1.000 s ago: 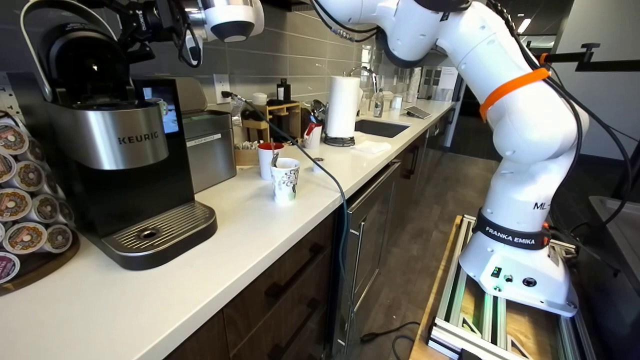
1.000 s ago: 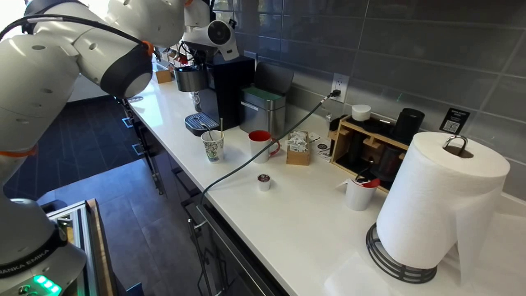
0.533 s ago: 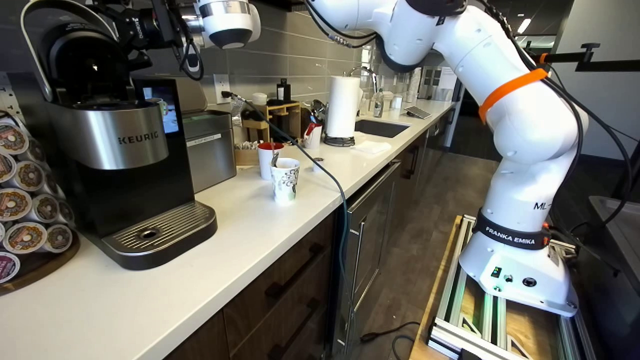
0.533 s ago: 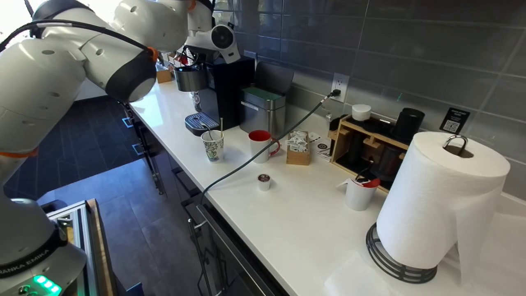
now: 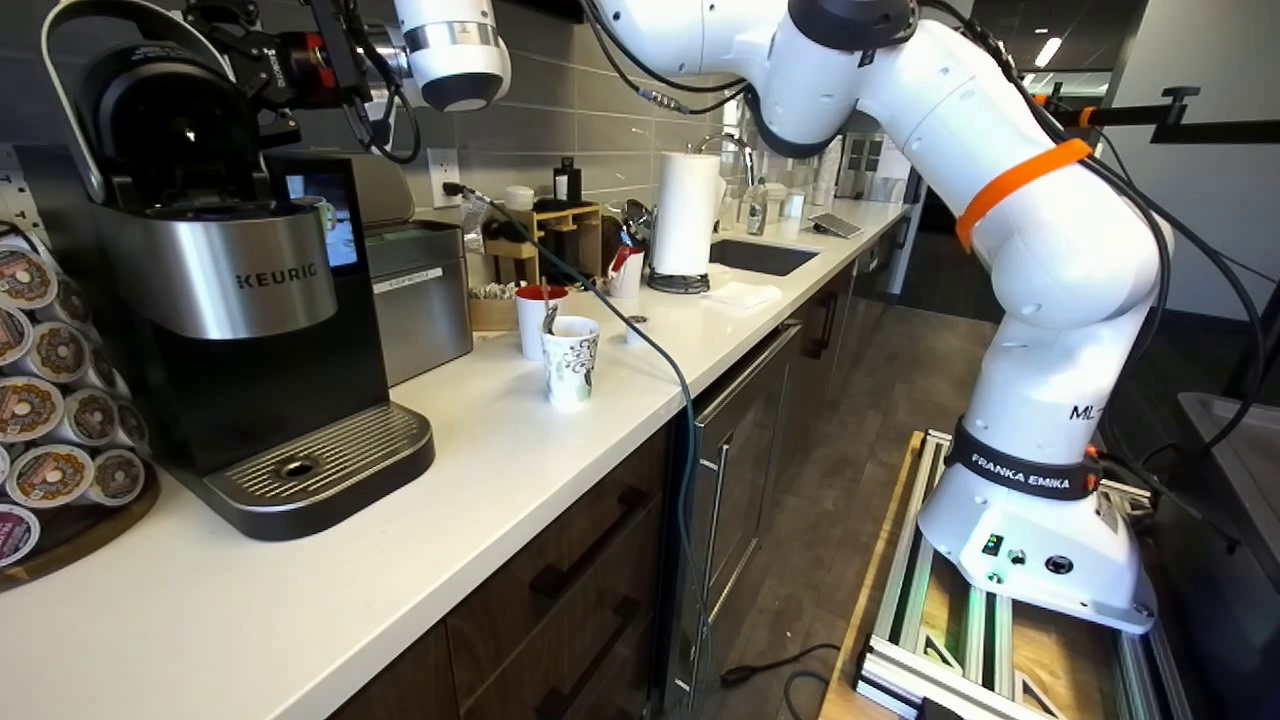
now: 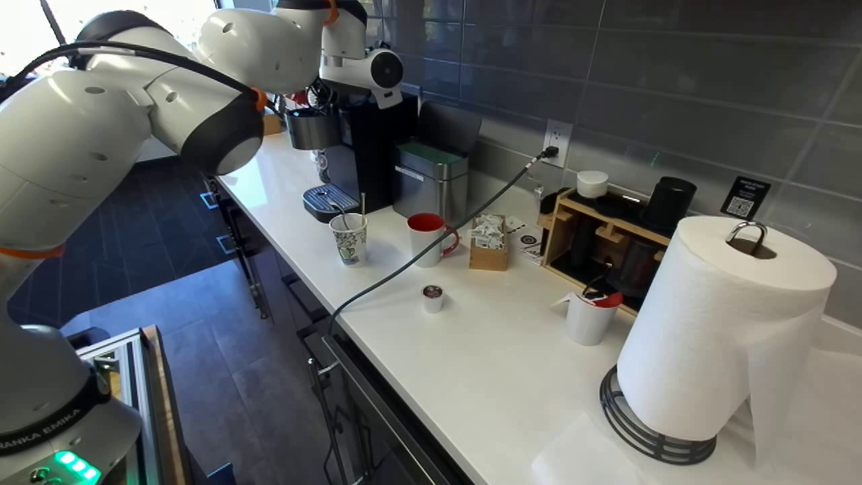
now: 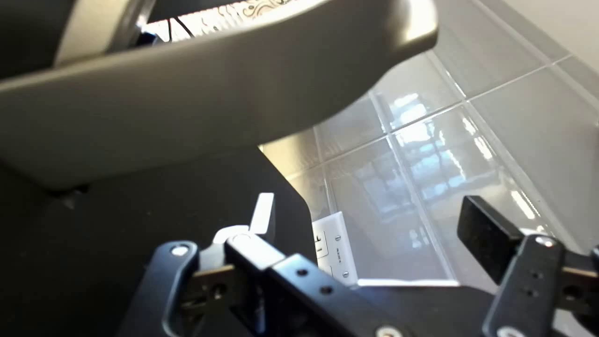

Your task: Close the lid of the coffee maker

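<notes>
The coffee maker (image 5: 230, 270) is black with a silver band and stands on the counter; it also shows in an exterior view (image 6: 313, 129). Its black lid (image 5: 175, 120) is tipped up, with its silver curved handle (image 5: 62, 90) standing high. In the wrist view the handle (image 7: 234, 84) crosses the upper left as a wide grey band. My gripper (image 5: 245, 70) is behind and beside the raised lid, partly hidden by it. In the wrist view the gripper (image 7: 374, 224) is open, with nothing between its fingers. Whether it touches the machine cannot be told.
A rack of coffee pods (image 5: 60, 400) stands beside the machine. On the other side stand a steel bin with raised lid (image 5: 420, 300), a paper cup (image 5: 570, 360) and a red-lined mug (image 6: 425, 239). A cable (image 6: 404, 263) crosses the counter. The tiled wall (image 7: 374, 187) is behind.
The arm's hand has moved lower, slightly toward the machine in an exterior view and toward the wall side in an exterior view. The lid stays tipped up.
</notes>
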`<action>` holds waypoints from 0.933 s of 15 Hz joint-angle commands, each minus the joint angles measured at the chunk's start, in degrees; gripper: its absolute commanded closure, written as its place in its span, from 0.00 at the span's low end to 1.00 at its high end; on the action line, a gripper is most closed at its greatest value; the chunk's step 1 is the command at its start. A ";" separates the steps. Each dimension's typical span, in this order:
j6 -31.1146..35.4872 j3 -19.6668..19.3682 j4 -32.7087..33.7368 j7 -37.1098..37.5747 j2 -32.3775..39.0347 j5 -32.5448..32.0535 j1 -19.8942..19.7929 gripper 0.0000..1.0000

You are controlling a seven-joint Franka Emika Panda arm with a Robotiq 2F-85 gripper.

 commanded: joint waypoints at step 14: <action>-13.46 9.15 6.03 3.18 7.03 5.26 -4.53 0.00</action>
